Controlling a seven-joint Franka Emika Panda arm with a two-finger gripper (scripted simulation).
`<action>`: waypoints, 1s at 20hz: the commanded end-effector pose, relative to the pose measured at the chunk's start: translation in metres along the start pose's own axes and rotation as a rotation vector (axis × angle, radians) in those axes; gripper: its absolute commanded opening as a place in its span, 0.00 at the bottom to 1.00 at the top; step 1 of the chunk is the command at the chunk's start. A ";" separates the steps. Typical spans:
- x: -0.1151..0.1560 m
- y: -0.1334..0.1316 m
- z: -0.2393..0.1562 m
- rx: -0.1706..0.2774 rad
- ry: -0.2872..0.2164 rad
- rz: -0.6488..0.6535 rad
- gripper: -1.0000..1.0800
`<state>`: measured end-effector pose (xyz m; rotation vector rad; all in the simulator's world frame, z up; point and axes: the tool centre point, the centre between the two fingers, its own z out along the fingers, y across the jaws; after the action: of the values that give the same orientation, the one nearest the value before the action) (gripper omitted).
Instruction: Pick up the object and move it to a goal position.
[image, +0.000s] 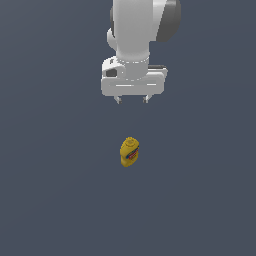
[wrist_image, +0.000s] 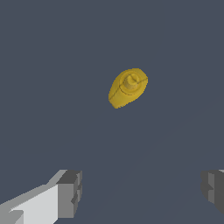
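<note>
The object, a small yellow squeeze bottle (image: 129, 152) with a yellow cap and a red-blue-white label, stands upright on the dark grey floor near the middle of the exterior view. In the wrist view I look down on the bottle's cap and shoulders (wrist_image: 127, 86). My gripper (image: 132, 100) hangs well above the bottle, apart from it, and is open with nothing between its fingers (wrist_image: 69, 194). The wide gap of the gripper (wrist_image: 142, 190) shows only floor.
Only the flat dark grey floor (image: 50, 190) surrounds the bottle. The white arm (image: 140, 30) rises out of the exterior view at the top.
</note>
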<state>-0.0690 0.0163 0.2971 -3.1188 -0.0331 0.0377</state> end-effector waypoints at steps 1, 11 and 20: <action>0.000 0.000 0.000 0.000 0.000 0.000 0.96; 0.003 -0.026 -0.006 0.005 0.004 -0.013 0.96; 0.007 -0.024 -0.003 0.005 0.005 0.023 0.96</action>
<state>-0.0640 0.0406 0.3013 -3.1143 -0.0149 0.0305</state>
